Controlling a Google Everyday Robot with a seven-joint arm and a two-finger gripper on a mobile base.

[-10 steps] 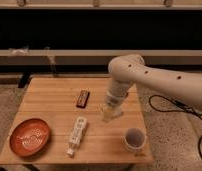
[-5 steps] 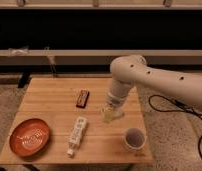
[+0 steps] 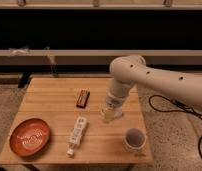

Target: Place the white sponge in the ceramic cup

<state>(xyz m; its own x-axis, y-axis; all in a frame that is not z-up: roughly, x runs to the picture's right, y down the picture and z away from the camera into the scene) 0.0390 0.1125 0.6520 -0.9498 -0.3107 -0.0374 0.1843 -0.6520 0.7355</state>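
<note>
One pair of jaws holds the white sponge (image 3: 110, 115) over the table (image 3: 49, 100); ceramic cup (image 3: 134, 138) stands apart

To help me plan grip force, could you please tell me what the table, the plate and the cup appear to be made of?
The table looks wooden: pale planks, visible grain, matte. The orange plate is probably glazed ceramic or plastic: smooth, with a pale pattern. The ceramic cup is likely glazed: smooth white wall, darker inside. The gripper hangs above the table at the white sponge.
</note>
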